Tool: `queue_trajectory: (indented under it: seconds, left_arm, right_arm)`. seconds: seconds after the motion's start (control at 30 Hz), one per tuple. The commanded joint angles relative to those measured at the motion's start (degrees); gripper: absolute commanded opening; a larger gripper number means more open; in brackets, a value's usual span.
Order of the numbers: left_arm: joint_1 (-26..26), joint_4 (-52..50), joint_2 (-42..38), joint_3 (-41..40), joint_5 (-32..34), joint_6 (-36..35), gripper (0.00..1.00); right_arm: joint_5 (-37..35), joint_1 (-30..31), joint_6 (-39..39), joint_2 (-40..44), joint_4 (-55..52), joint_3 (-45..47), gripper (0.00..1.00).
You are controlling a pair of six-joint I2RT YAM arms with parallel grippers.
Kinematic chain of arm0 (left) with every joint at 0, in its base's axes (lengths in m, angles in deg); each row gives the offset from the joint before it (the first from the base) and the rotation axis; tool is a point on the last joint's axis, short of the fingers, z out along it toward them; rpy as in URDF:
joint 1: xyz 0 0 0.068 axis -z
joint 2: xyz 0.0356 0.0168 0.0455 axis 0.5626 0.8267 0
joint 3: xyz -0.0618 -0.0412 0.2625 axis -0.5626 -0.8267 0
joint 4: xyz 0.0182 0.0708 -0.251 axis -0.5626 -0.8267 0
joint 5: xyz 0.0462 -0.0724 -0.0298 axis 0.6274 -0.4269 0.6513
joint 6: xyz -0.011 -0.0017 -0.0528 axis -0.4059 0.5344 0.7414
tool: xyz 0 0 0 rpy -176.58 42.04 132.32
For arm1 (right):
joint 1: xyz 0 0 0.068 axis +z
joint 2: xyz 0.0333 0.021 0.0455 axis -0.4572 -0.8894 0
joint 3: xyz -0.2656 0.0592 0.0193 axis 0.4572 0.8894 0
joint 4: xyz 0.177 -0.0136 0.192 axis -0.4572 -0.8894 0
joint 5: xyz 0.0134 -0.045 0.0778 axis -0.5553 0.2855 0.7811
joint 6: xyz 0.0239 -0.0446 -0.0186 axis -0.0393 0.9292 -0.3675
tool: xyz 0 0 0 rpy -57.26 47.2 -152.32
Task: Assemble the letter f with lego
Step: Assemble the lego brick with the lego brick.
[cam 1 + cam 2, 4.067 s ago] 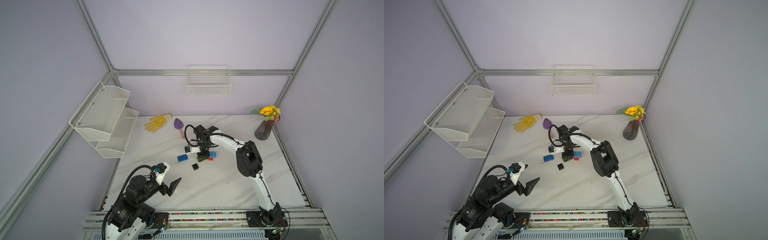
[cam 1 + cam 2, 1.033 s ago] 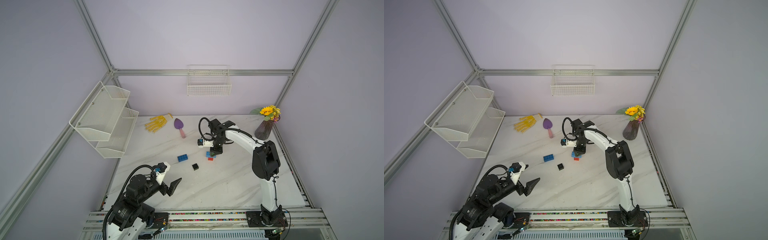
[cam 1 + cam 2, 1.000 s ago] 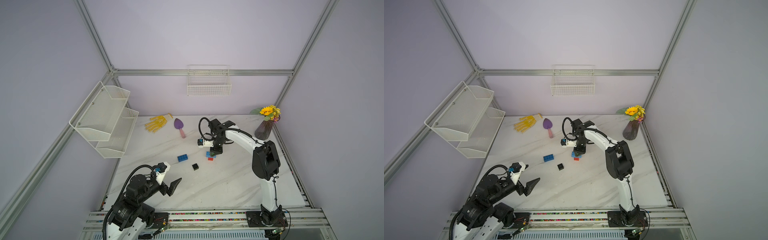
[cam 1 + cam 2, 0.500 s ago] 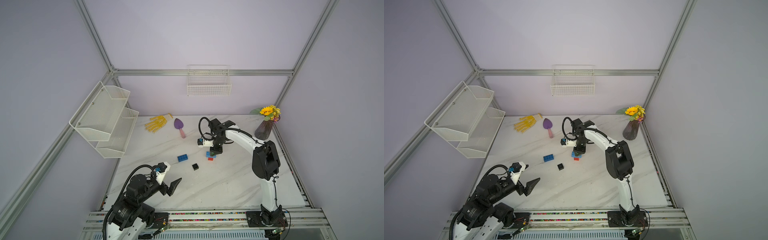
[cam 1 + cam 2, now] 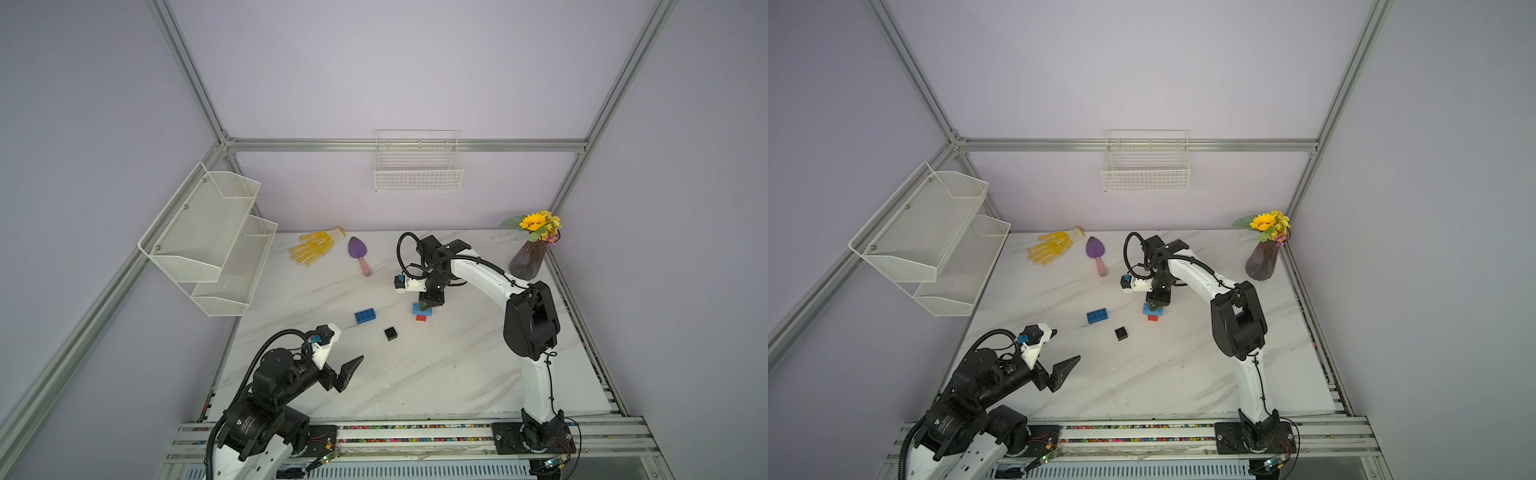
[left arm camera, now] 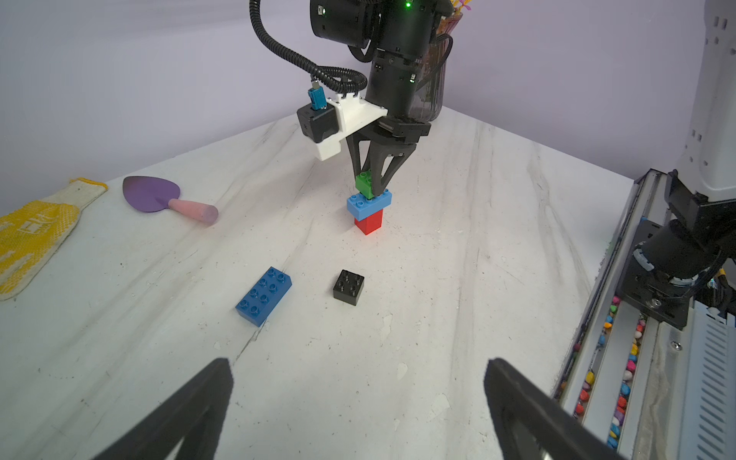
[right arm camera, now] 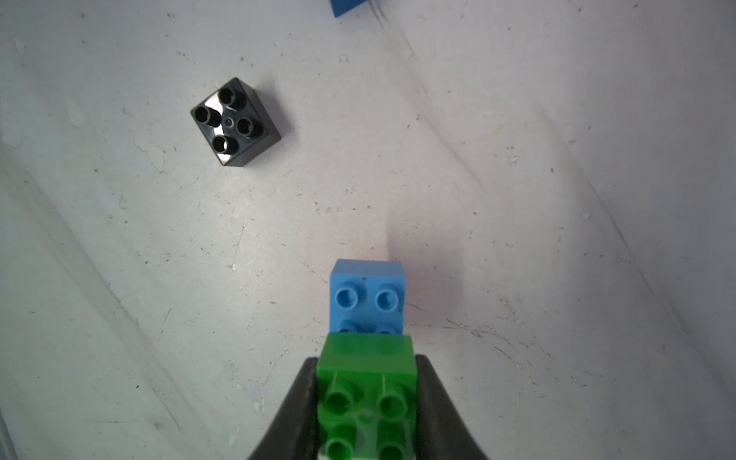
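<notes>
Five lego bricks: two blue, one red, one green, one black.
Stack mid-table (image 5: 457, 374), well off the edges: right gripper (image 6: 371, 187) pinches green brick (image 7: 366, 382) on blue brick (image 6: 368, 204) atop red brick (image 6: 368, 225). The second blue brick (image 6: 263, 295) and black brick (image 6: 349, 286) lie loose nearby, bare marble around. The left gripper (image 6: 357, 366) gapes wide near the front edge. Red brick is hidden in the right wrist view.

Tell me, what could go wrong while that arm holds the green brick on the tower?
1. Everything rests on one red brick, with the blue brick overhanging it; pressing the green brick down off-centre might tip it.
2. The right gripper is clamped on the green brick; if it isn't seated, lifting away could drag it off.
3. The left gripper hangs open, far off, so nothing steadies the bricks.
</notes>
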Motion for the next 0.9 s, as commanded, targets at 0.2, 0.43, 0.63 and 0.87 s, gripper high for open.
queue_trajectory:
  seconds: [0.2, 0.43, 0.63, 0.87]
  left_arm:
    - [-0.53, 1.68, 0.38, 0.14, -0.78, -1.37, 1.0]
    - [-0.53, 1.64, 0.39, 0.16, -0.83, -1.37, 1.0]
    - [-0.53, 1.63, 0.32, 0.07, -0.75, -1.37, 1.0]
    - [-0.61, 1.65, 0.33, 0.07, -0.75, -1.37, 1.0]
  right_arm:
    - [1.23, -0.59, 1.0, -2.39, -0.03, -0.19, 0.02]
    - [0.68, -0.69, 1.44, -2.31, -0.03, 0.74, 0.02]
    - [0.62, -0.6, 1.67, -2.07, 0.66, 2.28, 0.02]
    - [1.84, -0.35, 1.5, -2.71, 1.03, 2.86, 0.02]
